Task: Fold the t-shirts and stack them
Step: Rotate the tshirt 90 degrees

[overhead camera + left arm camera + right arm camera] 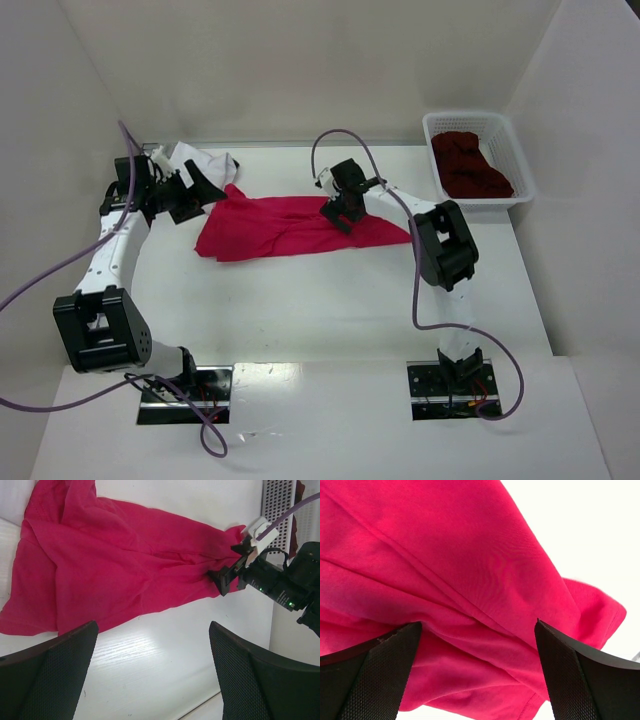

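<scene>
The crimson-red t-shirt (290, 228) lies crumpled across the middle of the table, spread left to right. A white t-shirt with dark trim (207, 160) is bunched at the back left. The dark maroon t-shirt (470, 165) sits in the basket. My left gripper (200, 193) is open at the red shirt's left end, between it and the white shirt. In the left wrist view it (152, 672) hangs over bare table just short of the red cloth (110, 565). My right gripper (338, 214) is open low over the shirt's right part, its fingers straddling red folds (470, 580).
A white lattice basket (478, 119) stands at the back right against the wall, and its side (277, 505) shows in the left wrist view. White walls close in the table at the back and on both sides. Purple cables loop from both arms.
</scene>
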Tool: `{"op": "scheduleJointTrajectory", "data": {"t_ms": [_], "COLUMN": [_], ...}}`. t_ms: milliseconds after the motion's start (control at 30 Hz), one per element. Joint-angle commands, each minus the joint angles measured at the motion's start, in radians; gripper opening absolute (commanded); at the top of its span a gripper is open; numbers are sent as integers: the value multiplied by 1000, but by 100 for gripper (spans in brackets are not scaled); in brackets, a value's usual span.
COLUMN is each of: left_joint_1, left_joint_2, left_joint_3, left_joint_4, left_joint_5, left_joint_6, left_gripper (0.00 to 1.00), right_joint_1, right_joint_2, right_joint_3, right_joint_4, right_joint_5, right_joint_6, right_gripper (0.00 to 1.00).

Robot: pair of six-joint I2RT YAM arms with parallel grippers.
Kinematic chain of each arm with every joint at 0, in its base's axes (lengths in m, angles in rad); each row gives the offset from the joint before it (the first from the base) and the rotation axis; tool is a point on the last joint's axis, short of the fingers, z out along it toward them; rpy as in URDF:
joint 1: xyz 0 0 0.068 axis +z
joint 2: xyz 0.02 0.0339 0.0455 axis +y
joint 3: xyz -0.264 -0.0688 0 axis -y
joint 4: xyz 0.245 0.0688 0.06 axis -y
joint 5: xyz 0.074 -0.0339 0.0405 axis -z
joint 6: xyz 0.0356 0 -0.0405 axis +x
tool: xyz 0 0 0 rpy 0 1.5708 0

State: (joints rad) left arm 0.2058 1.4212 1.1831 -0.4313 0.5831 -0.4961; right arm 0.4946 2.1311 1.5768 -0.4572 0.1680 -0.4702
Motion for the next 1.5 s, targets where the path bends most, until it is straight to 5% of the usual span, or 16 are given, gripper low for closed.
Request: {"op": "scheduleJointTrajectory", "data": {"t_ms": [0,600,967,1467], "left_joint_1": [-2,-20,-252,-325], "left_joint_2": [4,-54,34,261], "left_joint_3": [56,-72,-149,-80], "left_joint_4": [11,-11,78,106], "left_joint_5": [32,-25,-250,-594], "left_joint_6": [22,21,-108,-352], "left_gripper": [99,99,99,99], "right_joint_1": [61,321,398,409], "right_joint_2": [61,-83,-255,-283], "right_joint_3": [-7,-267,-503,-590], "right_joint_4": [-24,-12,78,103], "right_joint_5": [-67,-213,-350,-352], "right_joint_6": [-12,289,600,760], "right_gripper": [100,100,100,100]}}
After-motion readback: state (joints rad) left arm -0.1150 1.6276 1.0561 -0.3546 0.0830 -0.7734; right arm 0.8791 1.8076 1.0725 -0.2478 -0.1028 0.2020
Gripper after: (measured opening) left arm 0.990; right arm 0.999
